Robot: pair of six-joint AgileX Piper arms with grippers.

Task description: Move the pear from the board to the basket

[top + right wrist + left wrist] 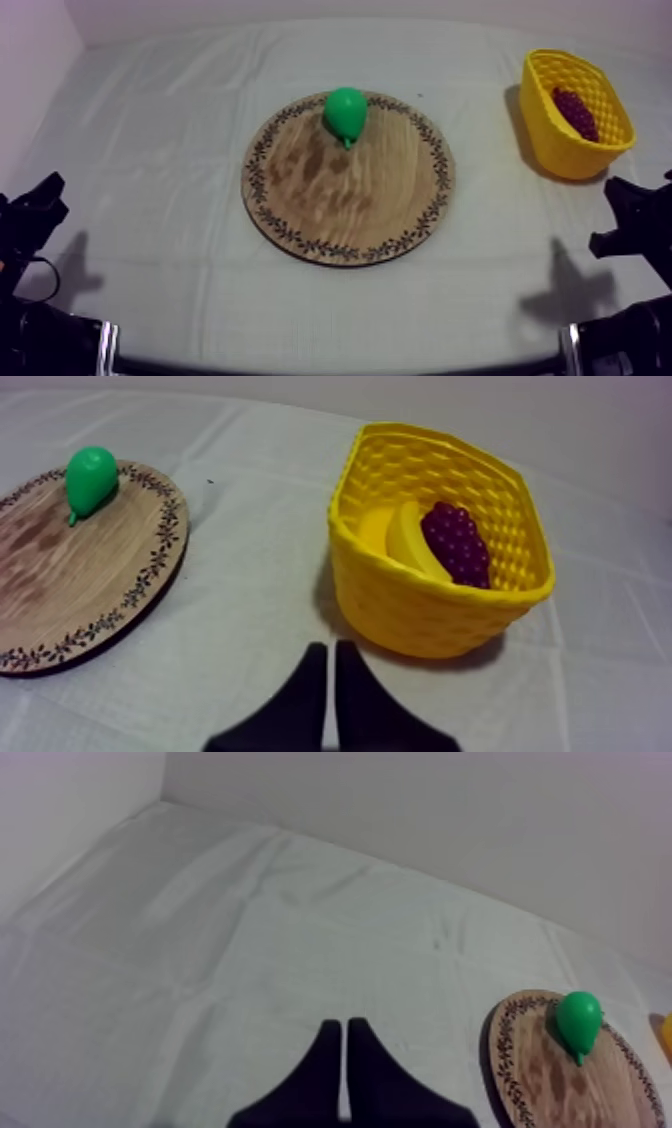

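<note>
The left gripper (343, 1024) and the right gripper (326, 646) each hang well above the cloth (170, 150) at their own sides, fingers pressed together on nothing. The pear (345, 113) lies on the wooden board (340, 205) near its far rim — well apart from the yellow basket (562, 150) at the right, which holds a bunch of grapes (575, 112) and a banana (404, 536).
</note>
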